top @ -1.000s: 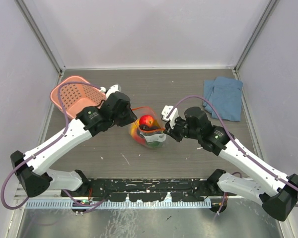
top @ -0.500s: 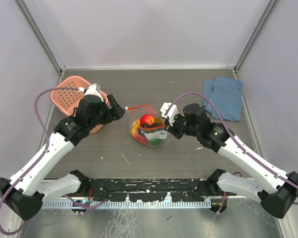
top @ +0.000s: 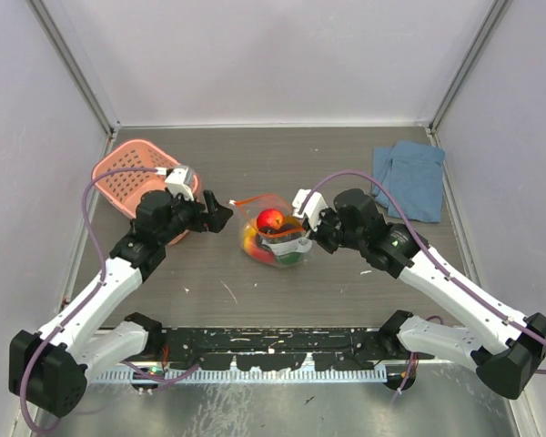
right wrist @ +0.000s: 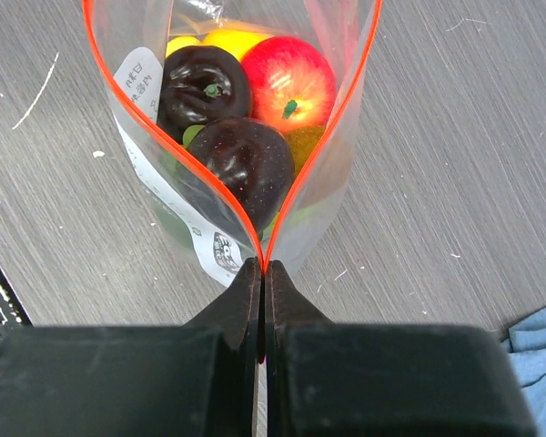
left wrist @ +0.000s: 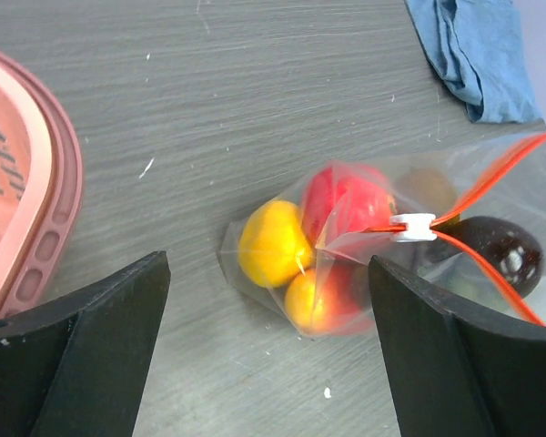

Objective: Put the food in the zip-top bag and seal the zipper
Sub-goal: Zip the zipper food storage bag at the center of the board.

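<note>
Orange-red zipper [left wrist: 411,228] is pinched in the closed right claw [right wrist: 261,271]; wide-spread left claw [left wrist: 266,273] seemingly hangs clear of the bag [top: 273,240].

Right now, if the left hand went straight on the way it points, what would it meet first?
Most likely the zip-top bag, which lies straight ahead of it, though the exact height is hard to judge.

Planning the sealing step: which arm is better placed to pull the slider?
Probably left: the left gripper, open, faces the white slider; the right gripper is shut on the bag's opposite corner.
</note>
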{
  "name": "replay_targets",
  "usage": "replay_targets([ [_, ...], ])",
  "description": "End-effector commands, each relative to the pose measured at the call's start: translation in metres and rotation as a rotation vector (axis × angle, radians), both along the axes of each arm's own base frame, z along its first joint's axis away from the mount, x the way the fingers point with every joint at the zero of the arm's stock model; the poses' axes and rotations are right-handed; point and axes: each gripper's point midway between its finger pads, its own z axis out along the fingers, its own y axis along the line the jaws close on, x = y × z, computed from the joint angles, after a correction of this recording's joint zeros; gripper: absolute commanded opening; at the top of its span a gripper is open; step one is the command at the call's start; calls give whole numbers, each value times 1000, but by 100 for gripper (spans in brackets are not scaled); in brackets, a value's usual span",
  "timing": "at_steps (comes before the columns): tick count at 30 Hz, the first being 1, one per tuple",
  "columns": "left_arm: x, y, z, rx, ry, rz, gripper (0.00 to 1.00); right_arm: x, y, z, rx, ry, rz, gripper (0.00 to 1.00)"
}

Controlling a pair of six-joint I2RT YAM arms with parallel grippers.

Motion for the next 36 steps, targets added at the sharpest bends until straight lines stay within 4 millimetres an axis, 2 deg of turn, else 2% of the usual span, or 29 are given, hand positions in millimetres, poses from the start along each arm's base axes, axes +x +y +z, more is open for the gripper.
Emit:
replay_targets([
  [1, 8, -16, 38, -1, -284, -180, 91, 7, -2, 26, 16, -87, -6, 1],
  [5, 8, -21, 31, 58, -342, -272, 91, 7, -6, 26, -3, -87, -10, 1],
  [8, 3, -32, 24, 73, -370, -376, 88, 8, -11, 27, -16, -106, -28, 1],
  [12, 0, -44, 11, 101, -401, -496, 79, 10, -16, 27, -29, -121, -47, 1],
  [15, -2, -51, 2, 115, -422, -575, 77, 12, -19, 27, -40, -133, -57, 1],
  [19, -10, -65, 7, 77, -494, -695, 78, 12, -20, 26, -50, -143, -50, 1],
  [25, -10, -76, -2, 63, -508, -797, 74, 13, -20, 23, -55, -143, -47, 1],
  [28, -12, -81, -5, 44, -483, -851, 63, 15, -21, 23, -63, -150, -56, 1],
  [33, -15, -78, -2, 43, -460, -892, 24, 16, -25, 23, -75, -160, -74, 1],
  [36, -19, -78, 5, 39, -479, -901, 14, 17, -26, 23, -75, -163, -79, 1],
])
